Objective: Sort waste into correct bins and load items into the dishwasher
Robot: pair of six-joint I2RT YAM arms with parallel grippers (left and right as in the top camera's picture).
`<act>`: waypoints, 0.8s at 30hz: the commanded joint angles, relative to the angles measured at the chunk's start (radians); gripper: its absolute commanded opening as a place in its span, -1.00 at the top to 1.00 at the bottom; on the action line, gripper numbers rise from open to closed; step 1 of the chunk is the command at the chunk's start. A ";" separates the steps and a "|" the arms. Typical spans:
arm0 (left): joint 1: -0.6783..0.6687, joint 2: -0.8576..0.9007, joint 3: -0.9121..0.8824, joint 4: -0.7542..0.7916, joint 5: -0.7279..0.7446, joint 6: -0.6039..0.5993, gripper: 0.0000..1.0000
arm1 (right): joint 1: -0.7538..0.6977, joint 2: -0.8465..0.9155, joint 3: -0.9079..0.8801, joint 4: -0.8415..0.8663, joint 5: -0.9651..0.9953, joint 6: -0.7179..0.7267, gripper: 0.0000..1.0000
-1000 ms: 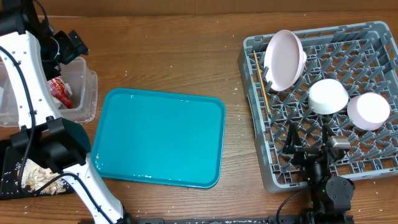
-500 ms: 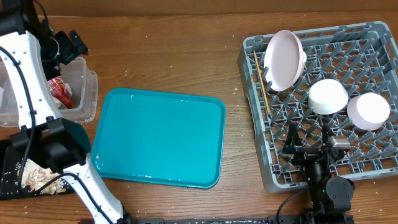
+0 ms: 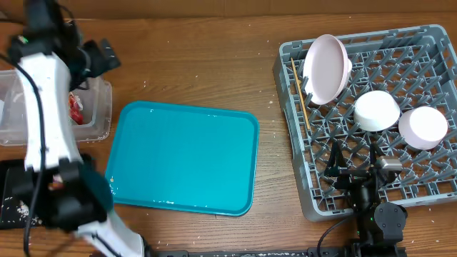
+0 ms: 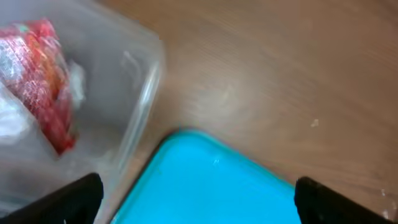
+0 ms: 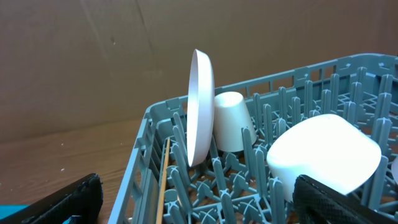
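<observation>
The sorting is not yet at its end. The left gripper (image 4: 202,202) hangs over the far right corner of the tub (image 4: 146,93), its jaws wide and with nothing between them. In the tub lies the wrapper (image 4: 40,81), with a blurred white lump beside it, probably the tissue. The teal tray (image 3: 182,157) is bare.

In the rack (image 3: 284,100) the plate (image 3: 326,68) stands on edge. The chopsticks (image 3: 300,89) lie beside it, the cup (image 5: 231,121) is behind it, and the bowl (image 3: 377,111) and dish (image 3: 423,127) are further right. The right gripper (image 5: 202,202) rests low at the rack's near side, also wide and empty.

The black tray (image 3: 8,189) is mostly hidden, so I cannot tell if the carrot is there. I think the next move is to draw the left arm back without touching the tub wall.
</observation>
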 commanded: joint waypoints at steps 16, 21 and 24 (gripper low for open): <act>-0.145 -1.272 -1.179 0.388 -0.024 0.076 -1.00 | -0.006 -0.007 -0.010 0.007 0.002 -0.006 -1.00; -0.145 -1.435 -1.419 0.666 0.074 0.075 -1.00 | -0.006 -0.007 -0.010 0.007 0.002 -0.006 -1.00; -0.151 -1.559 -1.646 0.977 0.118 0.034 -1.00 | -0.006 -0.007 -0.010 0.007 0.002 -0.006 -1.00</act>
